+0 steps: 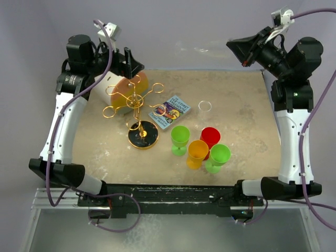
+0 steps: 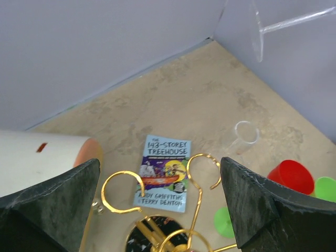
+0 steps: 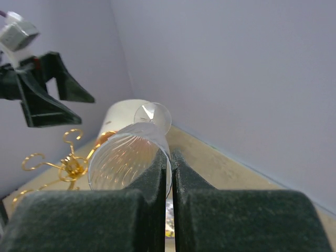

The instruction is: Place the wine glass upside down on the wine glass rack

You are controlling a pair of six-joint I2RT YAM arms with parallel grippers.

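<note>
A clear wine glass lies sideways in the air, its round foot pointing away. My right gripper is shut on its rim wall. In the top view that gripper is raised over the table's back right corner. The glass's foot and stem also show at the upper right of the left wrist view. The gold wire wine glass rack stands on its black round base at left centre. My left gripper hangs open above and behind the rack's ring arms, holding nothing.
A big white cylinder lies behind the rack. A book lies right of the rack. Another clear glass stands past the book. Green, orange, red and green goblets cluster at front centre.
</note>
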